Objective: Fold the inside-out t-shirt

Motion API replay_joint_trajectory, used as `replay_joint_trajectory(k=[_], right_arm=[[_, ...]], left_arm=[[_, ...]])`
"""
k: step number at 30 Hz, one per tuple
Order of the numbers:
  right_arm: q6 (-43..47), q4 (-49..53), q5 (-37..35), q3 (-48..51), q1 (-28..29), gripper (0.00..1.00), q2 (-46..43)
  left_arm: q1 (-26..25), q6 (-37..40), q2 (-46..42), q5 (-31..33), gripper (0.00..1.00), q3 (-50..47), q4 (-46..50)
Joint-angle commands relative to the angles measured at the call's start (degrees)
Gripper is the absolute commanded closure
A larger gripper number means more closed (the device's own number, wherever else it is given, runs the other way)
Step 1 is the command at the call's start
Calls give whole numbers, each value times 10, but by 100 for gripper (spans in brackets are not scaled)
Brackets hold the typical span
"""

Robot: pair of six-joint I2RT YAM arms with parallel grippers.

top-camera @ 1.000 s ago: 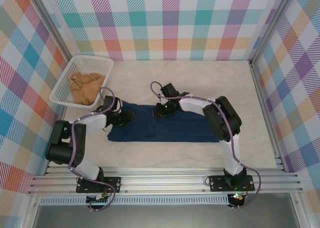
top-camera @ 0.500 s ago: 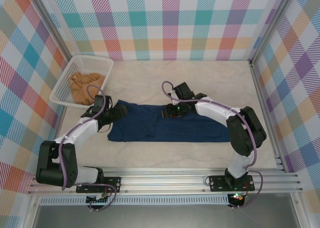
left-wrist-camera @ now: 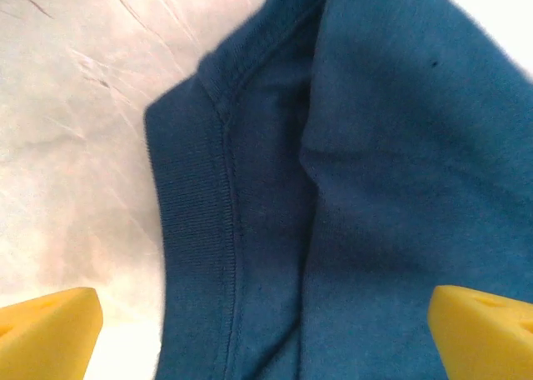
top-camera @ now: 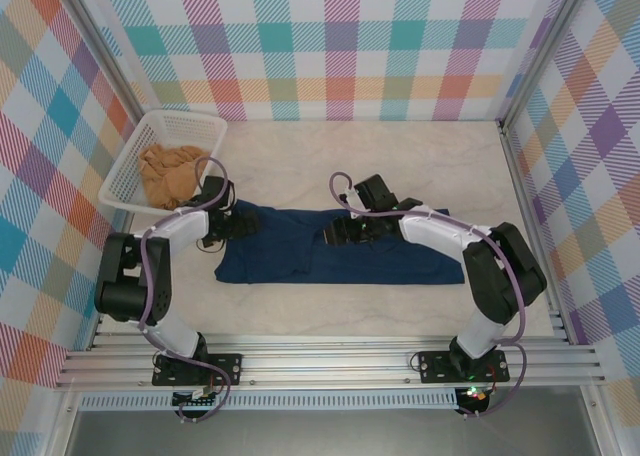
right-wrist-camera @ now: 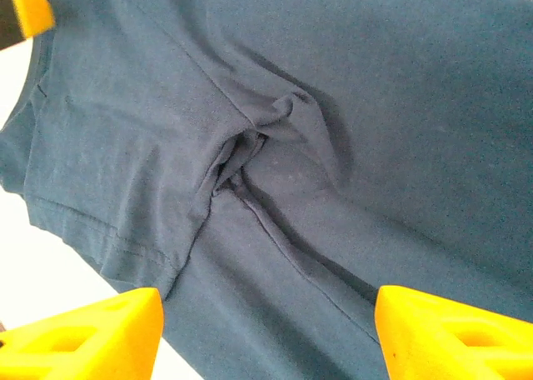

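Navy blue short-sleeved cloth t-shirt: lies as a long, narrow band across the middle of the pale marbled desk, its length running left to right, nearer the arms than the back wall. The outline matches that of a second ago.

Change noted: a second ago both end effectors were low on the far edge of the band with fingers drawn in. Both have since let go.

Left end effector: at the far-left corner of the garment. In its wrist view the left end effector is spread wide, one yellow fingertip over bare desk and the other over cloth. A ribbed, seamed edge lies slack between them. Nothing is pinched.

Right end effector: over the far edge near the band's middle. The wrist view shows the right end effector with pads well apart above the fabric, a small pucker lying between them where seams meet. No cloth is gripped.

Other items: a white plastic lattice basket at far left holds a crumpled tan-orange cloth garment, apart from the work.

Assessment: one lengthwise fold appears laid and released. The band probably needs crosswise folds, so fresh grips are required. The pucker may set as a crease unless smoothed first.
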State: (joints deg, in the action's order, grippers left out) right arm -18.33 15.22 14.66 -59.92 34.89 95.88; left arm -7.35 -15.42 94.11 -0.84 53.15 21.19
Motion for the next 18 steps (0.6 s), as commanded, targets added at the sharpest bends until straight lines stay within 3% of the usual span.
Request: replay_joint_trajectory(k=[1,7,18], right_arm=[[13,-27,17,14,1,32,-11],[11,-30,17,15,1,32,-2],[-2,-27,17,4,1,33,22]], left_arm=[[-1,30,21,-35,0,25,31],[-19,43,55,-63,1,38,32],[-51,32,42,-114,22,22,18]])
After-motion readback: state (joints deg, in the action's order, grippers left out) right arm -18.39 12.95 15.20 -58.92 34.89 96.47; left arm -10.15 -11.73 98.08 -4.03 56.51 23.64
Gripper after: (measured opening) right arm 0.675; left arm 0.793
